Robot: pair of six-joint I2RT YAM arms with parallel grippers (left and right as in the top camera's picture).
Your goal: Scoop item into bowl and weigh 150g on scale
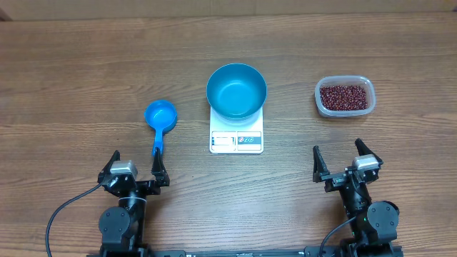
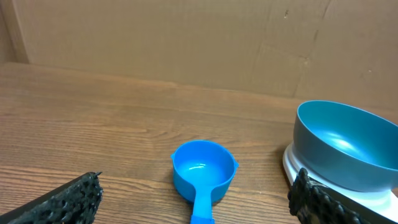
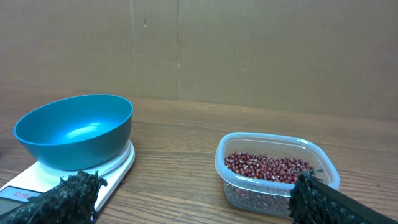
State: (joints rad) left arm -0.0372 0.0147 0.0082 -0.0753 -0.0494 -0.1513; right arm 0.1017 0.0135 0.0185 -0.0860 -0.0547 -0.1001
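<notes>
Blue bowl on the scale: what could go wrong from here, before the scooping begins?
1. The bowl is as wide as the scale under it; a bump from the scoop could shift it and spoil the reading.
2. The scoop lies left of the scale, the beans in the tub right; carrying them across could spill some.

You're looking at a brown wood-grain table [image 1: 71, 64]; at twelve o'clock a plain cardboard wall [image 2: 186, 37] backs it, evenly lit.

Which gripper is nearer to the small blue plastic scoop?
Left. The left gripper is at the handle end of the scoop; the right gripper is past the white square scale.
</notes>
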